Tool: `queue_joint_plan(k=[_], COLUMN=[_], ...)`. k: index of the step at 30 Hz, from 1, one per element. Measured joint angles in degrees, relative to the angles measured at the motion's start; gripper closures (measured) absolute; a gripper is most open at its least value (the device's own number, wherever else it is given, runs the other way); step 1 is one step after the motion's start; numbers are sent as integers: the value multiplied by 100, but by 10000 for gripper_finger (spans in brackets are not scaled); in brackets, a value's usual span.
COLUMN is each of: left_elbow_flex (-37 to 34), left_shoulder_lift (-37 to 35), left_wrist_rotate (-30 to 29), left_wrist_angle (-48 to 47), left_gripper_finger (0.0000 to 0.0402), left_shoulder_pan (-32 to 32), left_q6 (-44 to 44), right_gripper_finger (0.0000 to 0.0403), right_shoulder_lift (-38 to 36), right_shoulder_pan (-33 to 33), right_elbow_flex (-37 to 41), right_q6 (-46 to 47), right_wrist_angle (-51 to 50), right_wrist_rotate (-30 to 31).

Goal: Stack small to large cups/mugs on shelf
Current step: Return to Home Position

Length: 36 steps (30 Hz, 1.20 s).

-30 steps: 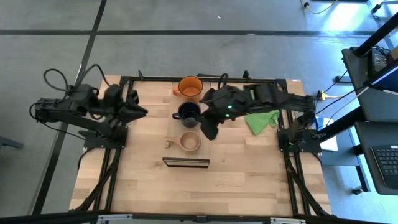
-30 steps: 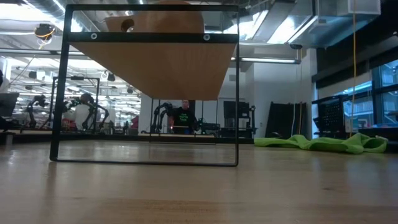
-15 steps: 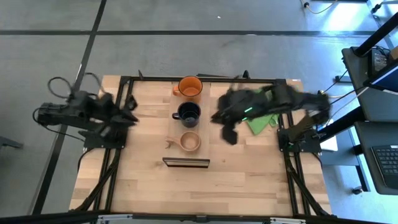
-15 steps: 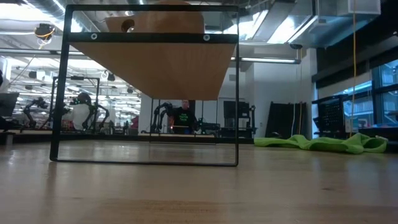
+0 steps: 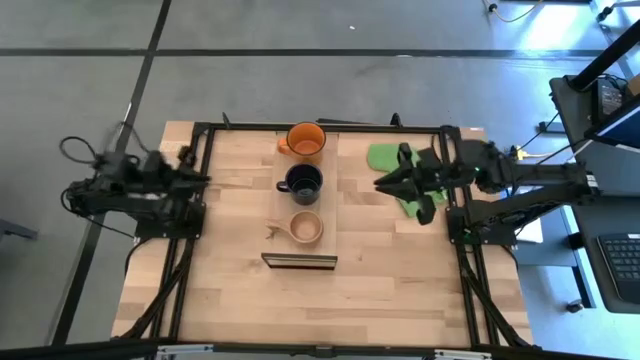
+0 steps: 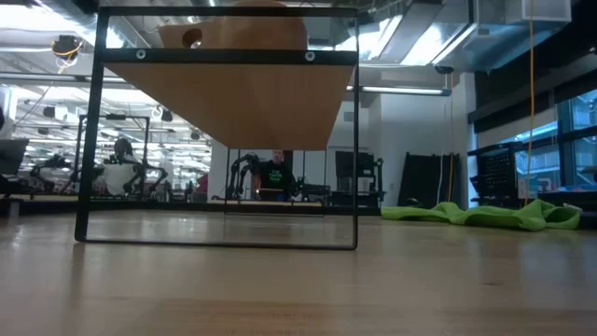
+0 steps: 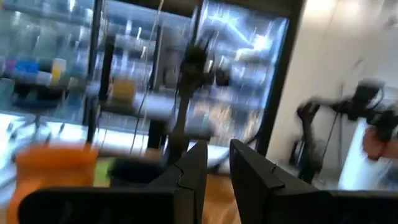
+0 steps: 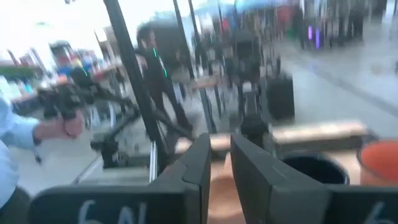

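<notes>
The three cups stand in a single row along the shelf [image 5: 329,205], a pale wood plank in the middle of the table [image 5: 235,290]. The orange mug [image 5: 305,140] is at the far end, the dark mug [image 5: 303,182] in the middle, and the shallow wooden cup [image 5: 305,228] at the near end. They stand apart from one another, none inside another. The orange mug is glossy and rounded. The dark mug looks almost black inside. The wooden cup is a low bowl with a stubby handle that has a hole through it.

In the low view the plank rests on a thin black metal frame [image 6: 224,56], well above the table top. A crumpled green cloth [image 5: 386,158] lies on the table to the right of the shelf, partly under the right arm.

The right gripper [image 5: 380,183] hangs over the table between the cloth and the shelf, clear of the cups. Its fingers [image 8: 196,174] are drawn close with only a slit between them and hold nothing. The left gripper [image 5: 201,178] sits at the table's left edge, well apart from the shelf. Its fingers [image 7: 193,177] are likewise nearly together and empty.

Beyond the table a person [image 6: 275,174] in a dark shirt stands among other robot rigs.
</notes>
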State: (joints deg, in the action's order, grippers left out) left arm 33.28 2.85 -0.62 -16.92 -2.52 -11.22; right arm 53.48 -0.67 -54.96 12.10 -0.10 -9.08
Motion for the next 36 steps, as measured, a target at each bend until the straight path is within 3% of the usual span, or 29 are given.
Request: queue_joint_plan(k=[8, 14, 24, 36], left_elbow_flex=[-11, -118, -1062, -2440], left_shoulder_lift=[-158, -253, -261, -262], left_wrist_rotate=[30, 35, 171, 257], left_wrist_angle=[-130, -45, 1047, 2917], left_gripper_finger=[339, 339, 339, 339], left_shoulder_pan=[-2, 0, 0, 0], left_q6=[2, -53, -378, -727], right_gripper_finger=[338, 338, 338, 338], right_shoulder_lift=[-1087, -1561, -2090, -2360], right_shoulder_pan=[95, 95, 95, 92], right_elbow_flex=[2152, 3019, 3934, 4406], right_q6=[271, 511, 746, 1070], right_wrist_angle=[2358, 3039, 4058, 4402], right_wrist_rotate=[14, 2, 39, 223])
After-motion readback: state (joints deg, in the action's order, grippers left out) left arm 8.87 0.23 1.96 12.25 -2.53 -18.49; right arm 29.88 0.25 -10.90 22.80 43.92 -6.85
